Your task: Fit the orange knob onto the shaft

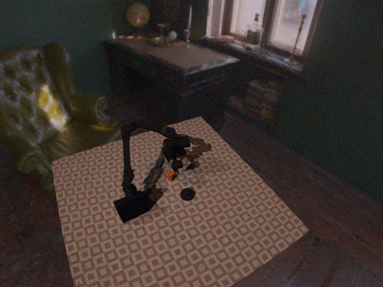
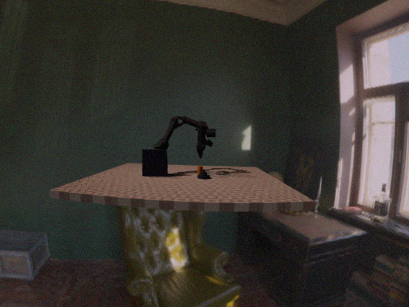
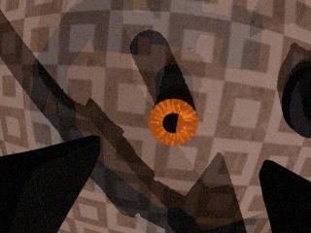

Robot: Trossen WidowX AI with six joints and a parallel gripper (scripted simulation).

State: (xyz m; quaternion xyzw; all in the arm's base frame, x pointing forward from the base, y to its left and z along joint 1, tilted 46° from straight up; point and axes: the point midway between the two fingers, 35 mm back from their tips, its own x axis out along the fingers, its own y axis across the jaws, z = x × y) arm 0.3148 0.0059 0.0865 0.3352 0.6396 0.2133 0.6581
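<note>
The orange knob [image 1: 170,176] [image 2: 199,169] [image 3: 188,125] stands upright on the table. In the wrist view its hole faces up, with the flat side on the right. The dark round pedestal [image 1: 187,195] [image 2: 204,177] [image 3: 302,104] stands a short way from it, cut off by the right edge of the wrist view. Its dark shaft [image 2: 203,172] points up; its flat side cannot be made out. My gripper [image 1: 176,167] [image 2: 200,157] [image 3: 185,158] is open and empty, pointing down above the knob. In the wrist view the knob appears between the fingers but beyond their tips.
The arm's dark base block [image 1: 134,206] [image 2: 154,162] stands on the checkered table [image 1: 197,247] [image 2: 185,191]. Shadows of the arm and gripper fall around the knob. An armchair and a desk stand beyond the table.
</note>
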